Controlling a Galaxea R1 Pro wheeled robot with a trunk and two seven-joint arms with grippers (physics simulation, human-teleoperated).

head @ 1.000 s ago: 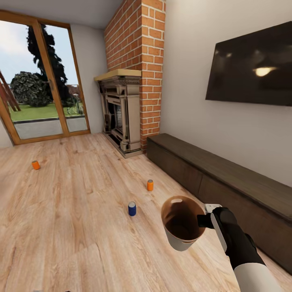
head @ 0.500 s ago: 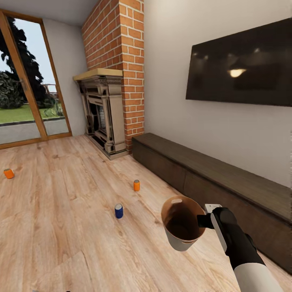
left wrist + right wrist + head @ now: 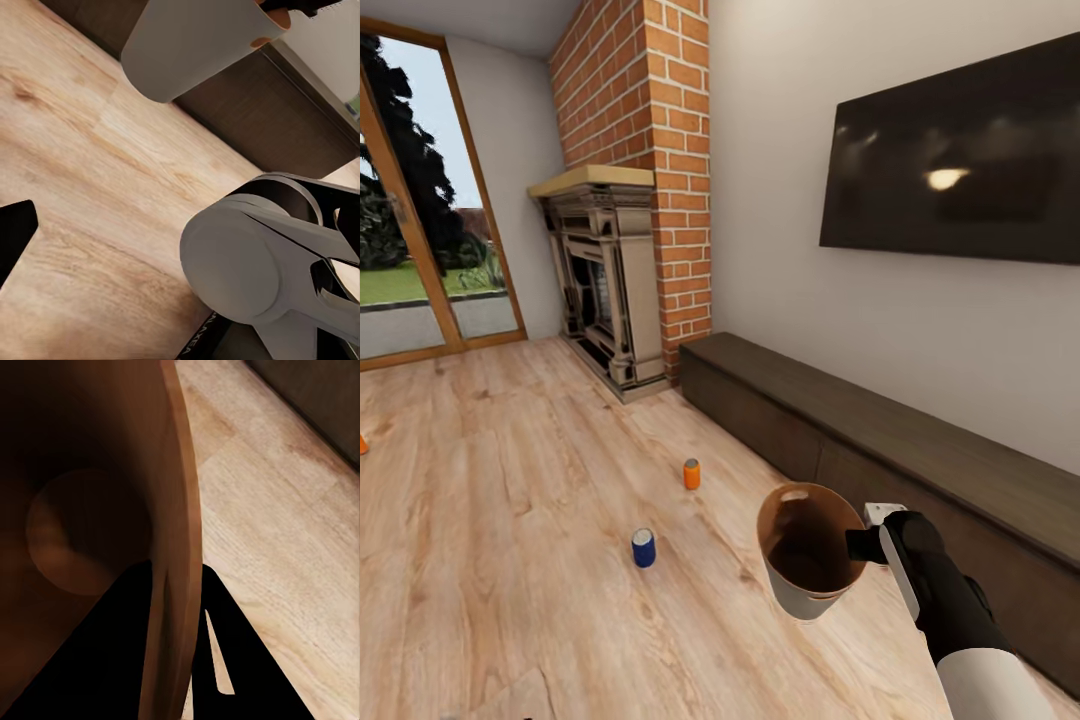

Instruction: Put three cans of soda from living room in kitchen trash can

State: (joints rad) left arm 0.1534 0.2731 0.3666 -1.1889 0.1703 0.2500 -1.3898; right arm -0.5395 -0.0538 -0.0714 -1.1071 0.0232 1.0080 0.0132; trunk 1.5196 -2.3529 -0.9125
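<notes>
— Inspector: Right gripper (image 3: 857,545)?
— Assistant: Clamped on the rim of the trash can (image 3: 807,560), held above the plank floor (image 3: 510,520).
— Inspector: Cans?
— Assistant: Blue can (image 3: 644,548) and orange can (image 3: 691,473) upright on the floor, apart. Left gripper: empty.
</notes>
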